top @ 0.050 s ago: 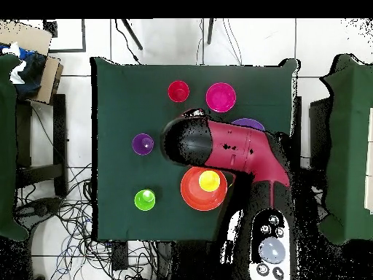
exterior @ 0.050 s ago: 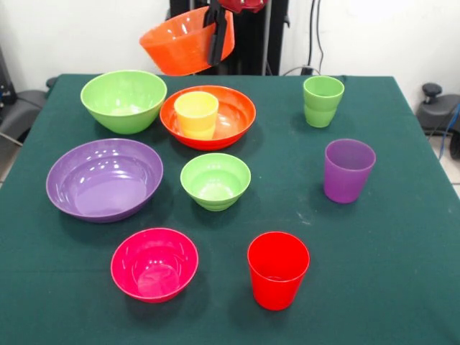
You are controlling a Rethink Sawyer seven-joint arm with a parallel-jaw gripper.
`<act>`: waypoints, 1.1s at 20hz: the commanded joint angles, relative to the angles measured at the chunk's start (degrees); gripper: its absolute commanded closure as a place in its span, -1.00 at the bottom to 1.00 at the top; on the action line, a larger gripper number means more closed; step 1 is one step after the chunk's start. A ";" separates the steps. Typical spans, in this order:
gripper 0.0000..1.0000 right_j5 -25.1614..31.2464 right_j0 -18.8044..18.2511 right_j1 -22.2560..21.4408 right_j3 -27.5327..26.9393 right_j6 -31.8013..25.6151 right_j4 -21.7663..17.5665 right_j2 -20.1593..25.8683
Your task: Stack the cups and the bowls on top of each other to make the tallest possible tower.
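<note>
Gripper point(exterior @ 0.050 s ago: 216, 32): raised above the table, fingers pinching the rim of the small orange bowl point(exterior @ 0.050 s ago: 183, 49), which hangs tilted.
Landmark: large orange bowl point(exterior @ 0.050 s ago: 231, 122) on the green tablecloth point(exterior @ 0.050 s ago: 388, 251), holding the yellow cup point(exterior @ 0.050 s ago: 196, 113).
Carried bowl: above and in front of the landmark.
Other pieces: large lime green bowl point(exterior @ 0.050 s ago: 123, 99), large purple bowl point(exterior @ 0.050 s ago: 104, 178), small lime green bowl point(exterior @ 0.050 s ago: 215, 180), all beside or in front of the landmark, unstacked.
Risk: the one-sided rim grip may slip; a tilted release onto the narrow cup could topple both.

Green-clothed table point(exterior @ 0.050 s ago: 402, 237) bearing bowls point(exterior @ 0.050 s ago: 104, 178) and cups point(exterior @ 0.050 s ago: 277, 269)
</note>
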 commanded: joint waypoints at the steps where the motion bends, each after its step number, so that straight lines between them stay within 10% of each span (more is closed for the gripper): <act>1: 1.00 -3.84 1.75 2.78 5.16 -2.30 -3.99 4.19; 22: 1.00 -12.06 5.69 6.32 7.77 1.56 -4.86 -0.43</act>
